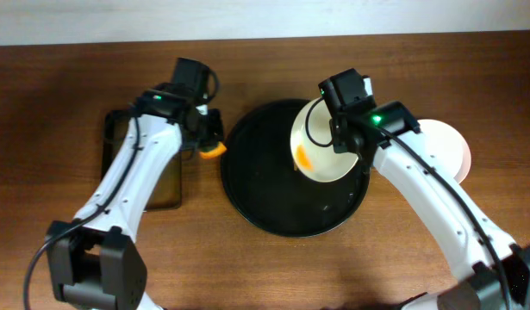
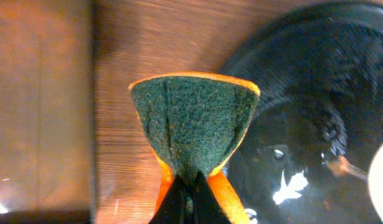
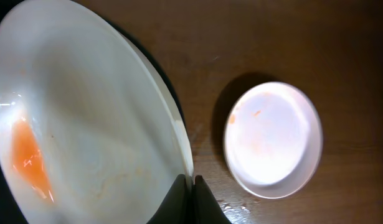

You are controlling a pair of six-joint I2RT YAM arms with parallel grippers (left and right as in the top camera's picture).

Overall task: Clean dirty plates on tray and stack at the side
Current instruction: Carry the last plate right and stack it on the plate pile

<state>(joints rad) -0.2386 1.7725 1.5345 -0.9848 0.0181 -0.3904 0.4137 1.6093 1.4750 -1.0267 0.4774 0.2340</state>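
From where I stood, the right gripper (image 3: 191, 190) was clenched on the very rim of one white plate (image 1: 325, 165), holding it tilted above the right half of the round black tray (image 1: 265, 198). An orange-red smear (image 3: 26, 158) showed on the plate's face. The left gripper (image 2: 190, 193) was clamped on the narrow end of an orange sponge (image 2: 194, 121). Its green scouring side fanned out just beside the tray's left rim, well apart from the plate.

The thin edge grip worried me most. If the sponge pushed hard on that tilted face, I judged the plate could pivot or slip out of the fingers and drop onto the tray. The sponge was pinched at one end only, so it might fold over rather than scrub. The two arms would also have to meet over the tray, and a careless approach could knock wrist against wrist.

A second plate (image 3: 272, 140) lay flat on the wooden table (image 1: 58, 77) to the right, near the tray, with faint orange specks on it. A rectangular tray (image 1: 165, 185) sat under the left arm. Nothing stood between sponge and plate but the bare tray. I could not make out a third plate.
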